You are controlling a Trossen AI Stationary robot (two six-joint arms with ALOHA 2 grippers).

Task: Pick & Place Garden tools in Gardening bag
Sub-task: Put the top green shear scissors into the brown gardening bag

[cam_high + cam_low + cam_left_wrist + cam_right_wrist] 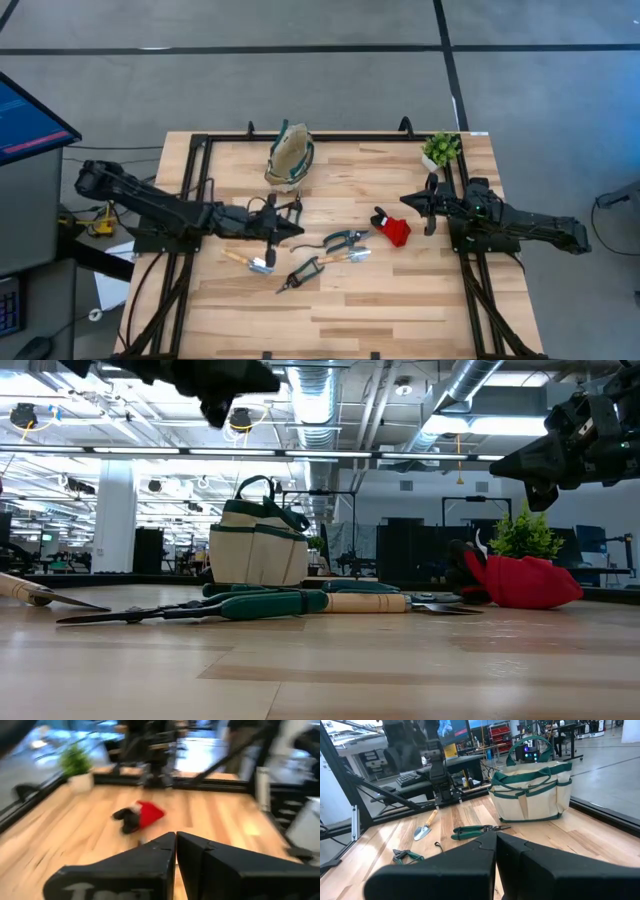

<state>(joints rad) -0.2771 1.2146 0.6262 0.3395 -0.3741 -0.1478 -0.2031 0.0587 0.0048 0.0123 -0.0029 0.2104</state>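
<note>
Cream gardening bag (532, 792) bears no legible label, seemingly; left pincer (176, 851) and right pincer (496, 847) both pressed together.

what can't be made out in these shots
- Inside of the bag: the high view sees it small and from above, and the low and right wrist views show only its outer walls, so its contents are unknown.
- Red piece: blurred in the left wrist view, shape unclear.
- Trowel: handle cut off by the low view's edge.
- Left tool and right tool: fingers together, nothing between them.
</note>
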